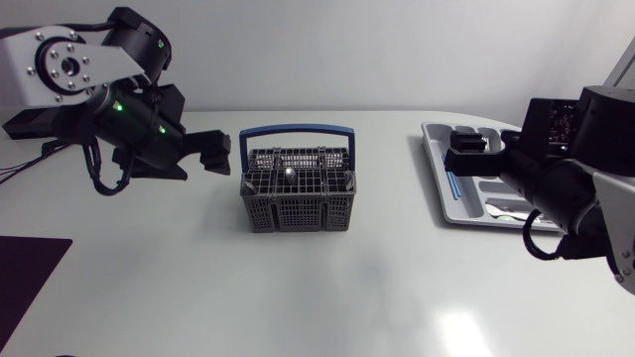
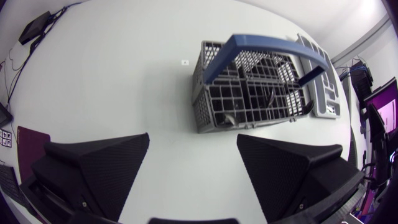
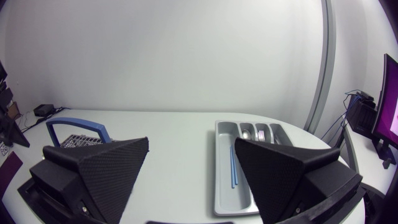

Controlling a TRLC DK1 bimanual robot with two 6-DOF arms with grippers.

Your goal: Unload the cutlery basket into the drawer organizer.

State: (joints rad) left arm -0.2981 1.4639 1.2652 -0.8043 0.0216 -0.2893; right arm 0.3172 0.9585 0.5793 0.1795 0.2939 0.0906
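The grey cutlery basket point(image 1: 295, 198) with a blue handle point(image 1: 295, 130) stands mid-table. A rounded metal piece point(image 1: 289, 175) shows inside it. My left gripper point(image 1: 220, 154) hovers just left of the basket, open and empty. In the left wrist view the basket point(image 2: 249, 99) lies ahead of the open left gripper point(image 2: 193, 155), with dark utensils point(image 2: 272, 96) in its cells. The drawer organizer point(image 1: 443, 188) lies at the right. My right gripper point(image 1: 458, 151) is over it, open and empty. Ahead of the right gripper point(image 3: 191, 168), the organizer point(image 3: 219, 180) holds two blue sticks point(image 3: 234, 165), a spoon point(image 3: 247, 132) and a fork point(image 3: 261, 132).
A dark purple mat point(image 1: 28, 283) lies at the table's front left corner. Cables point(image 1: 20, 164) run along the left edge behind my left arm. Bare white tabletop point(image 1: 327, 297) stretches in front of the basket and between it and the organizer.
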